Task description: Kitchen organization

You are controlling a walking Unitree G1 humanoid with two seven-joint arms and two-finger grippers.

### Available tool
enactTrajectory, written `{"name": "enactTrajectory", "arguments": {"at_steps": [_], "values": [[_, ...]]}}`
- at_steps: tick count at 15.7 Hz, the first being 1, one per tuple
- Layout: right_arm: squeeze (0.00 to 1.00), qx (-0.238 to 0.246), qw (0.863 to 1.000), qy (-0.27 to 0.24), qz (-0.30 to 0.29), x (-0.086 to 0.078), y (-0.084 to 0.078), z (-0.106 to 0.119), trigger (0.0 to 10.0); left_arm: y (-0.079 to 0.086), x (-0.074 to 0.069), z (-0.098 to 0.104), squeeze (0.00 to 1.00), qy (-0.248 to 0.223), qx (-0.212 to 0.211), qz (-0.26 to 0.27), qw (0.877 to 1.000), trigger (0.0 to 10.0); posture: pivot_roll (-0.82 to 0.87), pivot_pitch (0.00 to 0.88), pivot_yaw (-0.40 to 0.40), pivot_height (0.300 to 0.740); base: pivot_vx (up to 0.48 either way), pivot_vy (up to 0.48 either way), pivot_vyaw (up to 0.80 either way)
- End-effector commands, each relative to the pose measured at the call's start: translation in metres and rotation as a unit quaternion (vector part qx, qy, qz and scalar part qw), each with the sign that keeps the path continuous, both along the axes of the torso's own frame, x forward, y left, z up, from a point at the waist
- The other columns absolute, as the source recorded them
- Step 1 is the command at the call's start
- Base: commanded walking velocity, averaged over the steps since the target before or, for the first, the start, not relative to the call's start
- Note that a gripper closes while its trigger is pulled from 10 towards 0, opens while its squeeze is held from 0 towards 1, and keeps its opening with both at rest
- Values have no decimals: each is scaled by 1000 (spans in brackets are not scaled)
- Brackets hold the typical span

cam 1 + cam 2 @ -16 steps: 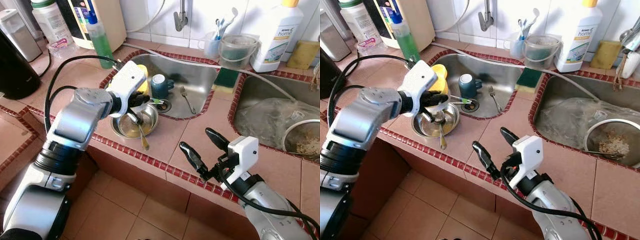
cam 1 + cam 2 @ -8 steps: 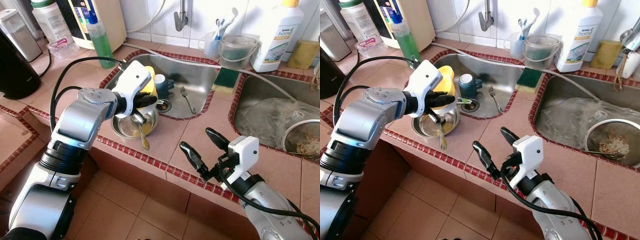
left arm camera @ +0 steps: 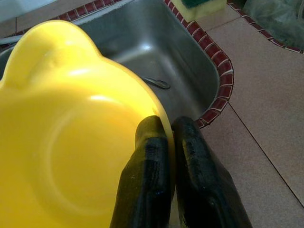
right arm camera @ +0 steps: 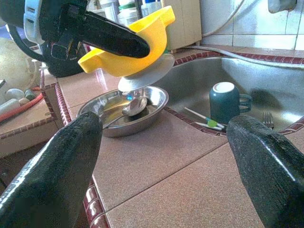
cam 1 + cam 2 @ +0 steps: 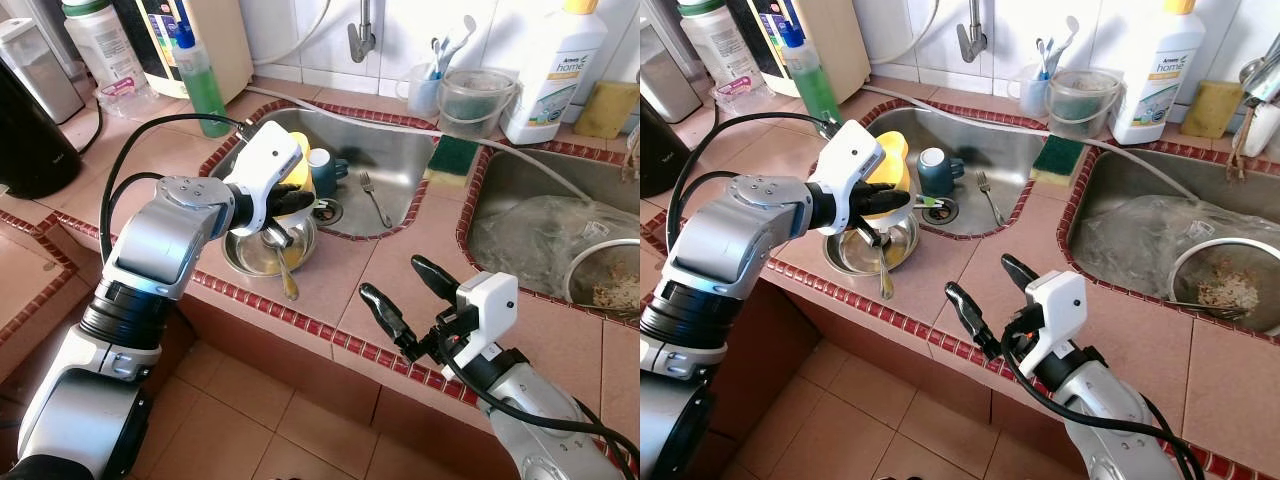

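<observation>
The left claw [image 5: 872, 203] pinched the yellow bowl [image 3: 71, 142] by its rim; it looked like light, slippery plastic. The right claw [image 5: 980, 295] was spread.

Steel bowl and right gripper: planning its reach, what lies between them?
Bare brown countertop tile in the right wrist view; nothing stands between the right gripper and the steel bowl, over which the left gripper holds a yellow bowl.

Head cams look down at sink [image 5: 385, 165] & counter; left wrist cam's super close, right wrist cam low, both catch the sink.
</observation>
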State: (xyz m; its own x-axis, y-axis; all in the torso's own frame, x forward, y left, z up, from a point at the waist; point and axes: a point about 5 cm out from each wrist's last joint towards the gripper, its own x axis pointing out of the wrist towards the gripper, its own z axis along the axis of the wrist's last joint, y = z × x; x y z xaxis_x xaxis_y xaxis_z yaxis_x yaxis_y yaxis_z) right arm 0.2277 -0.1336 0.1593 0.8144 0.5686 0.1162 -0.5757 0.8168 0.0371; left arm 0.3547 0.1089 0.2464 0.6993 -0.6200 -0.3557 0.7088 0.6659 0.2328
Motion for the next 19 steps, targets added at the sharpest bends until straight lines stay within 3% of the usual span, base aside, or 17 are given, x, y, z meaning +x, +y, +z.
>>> {"name": "enactTrajectory", "arguments": {"at_steps": [1, 3, 4, 7, 9, 13, 16, 19], "values": [[0, 4, 1000, -10, 6, -2, 2, 6, 10000, 1, 0, 13, 0, -18, -4, -1, 1000, 10000, -201, 123, 133, 740, 0, 0, 0], [0, 11, 1000, -10, -4, -6, 4, 7, 10000, -68, 25, 23, 0, -72, -9, -47, 996, 10000, -232, 143, 162, 740, 0, 0, 0], [0, 12, 1000, -10, -5, -6, 4, 7, 10000, -75, 26, 25, 0, -78, -11, -50, 996, 10000, -232, 143, 161, 740, 0, 0, 0], [0, 12, 1000, -11, -4, -5, 4, 8, 10000, -72, 26, 25, 0, -79, -11, -48, 996, 10000, -235, 139, 156, 740, 0, 0, 0], [0, 11, 1000, -11, -6, -5, 3, 9, 10000, -73, 35, 23, 0, -83, -11, -45, 995, 10000, -237, 142, 156, 740, 0, 0, 0], [0, 18, 1000, -16, -5, -7, 5, 14, 10000, -78, 39, 15, 0, -94, -6, -40, 995, 10000, -240, 159, 159, 740, 0, 0, 0], [0, 30, 999, -16, -15, -16, 8, 17, 10000, -86, 44, 15, 0, -110, -20, -42, 993, 10000, -257, 188, 182, 740, 0, 0, 0], [0, 38, 999, -6, -28, -26, 11, 16, 10000, -96, 43, 3, 0, -106, 10, -64, 992, 10000, -270, 218, 225, 740, 0, 0, 0]]}}
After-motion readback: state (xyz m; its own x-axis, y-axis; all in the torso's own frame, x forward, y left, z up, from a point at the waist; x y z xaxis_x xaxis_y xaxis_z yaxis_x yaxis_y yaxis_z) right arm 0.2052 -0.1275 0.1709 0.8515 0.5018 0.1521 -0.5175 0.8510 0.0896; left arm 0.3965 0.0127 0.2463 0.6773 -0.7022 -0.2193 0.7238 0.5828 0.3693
